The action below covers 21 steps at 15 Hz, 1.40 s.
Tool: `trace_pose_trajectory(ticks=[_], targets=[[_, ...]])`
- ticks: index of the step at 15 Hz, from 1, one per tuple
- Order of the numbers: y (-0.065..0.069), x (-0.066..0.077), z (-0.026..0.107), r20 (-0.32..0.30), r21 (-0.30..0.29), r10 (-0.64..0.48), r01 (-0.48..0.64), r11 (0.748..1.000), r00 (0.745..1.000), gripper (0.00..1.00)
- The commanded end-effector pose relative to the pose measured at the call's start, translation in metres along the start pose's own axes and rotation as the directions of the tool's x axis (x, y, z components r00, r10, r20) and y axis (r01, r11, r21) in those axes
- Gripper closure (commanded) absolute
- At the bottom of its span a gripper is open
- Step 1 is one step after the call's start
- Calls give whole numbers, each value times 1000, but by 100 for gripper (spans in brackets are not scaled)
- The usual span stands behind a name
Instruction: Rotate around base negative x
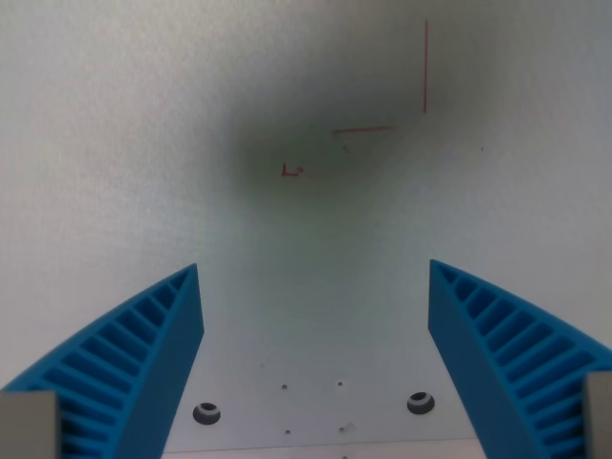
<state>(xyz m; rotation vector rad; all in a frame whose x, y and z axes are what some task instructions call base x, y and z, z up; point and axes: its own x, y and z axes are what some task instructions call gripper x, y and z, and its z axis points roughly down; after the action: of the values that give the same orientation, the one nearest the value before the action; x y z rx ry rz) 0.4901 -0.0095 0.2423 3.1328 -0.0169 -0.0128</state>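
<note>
The wrist view looks straight down on a pale grey-white tabletop, with the gripper framing the near half of the picture.

At the wrist view's left, the left finger rises from the near corner: bright blue, ribbed along its outer face, tapering to a tip that points inward and away. A grey block sits at its base in the corner.

Just inside that finger, near the bottom edge, a dark round hole is sunk in the tabletop. A few tiny dark specks lie between it and a second hole of the same kind further right. A faint pale edge runs across the bottom of the picture just below the holes.

Further off, towards the middle, a soft dark shadow spreads over the surface. Within it is a small red mark, then a short red line running roughly sideways, and to its right a longer red line running away from the camera.

At the wrist view's right, the right finger mirrors the left one, blue and ribbed, with another grey block at its base.

The two fingers stand wide apart with only bare tabletop between them; the gripper is spread and grips nothing. No container shows anywhere in view. The task concerns the arm's own motion, and the gripper hangs over the tabletop above the holes and red marks.
</note>
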Motion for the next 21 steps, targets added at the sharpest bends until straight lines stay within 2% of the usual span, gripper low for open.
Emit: trace_pose_trajectory(ticks=[1,11,21], targets=[[0,0,-1,-3,-11,0,0,1000,1000,0],[0,0,-1,-4,-128,1,-2,992,1000,0],[0,0,-1,-4,-242,2,-3,970,1000,0]])
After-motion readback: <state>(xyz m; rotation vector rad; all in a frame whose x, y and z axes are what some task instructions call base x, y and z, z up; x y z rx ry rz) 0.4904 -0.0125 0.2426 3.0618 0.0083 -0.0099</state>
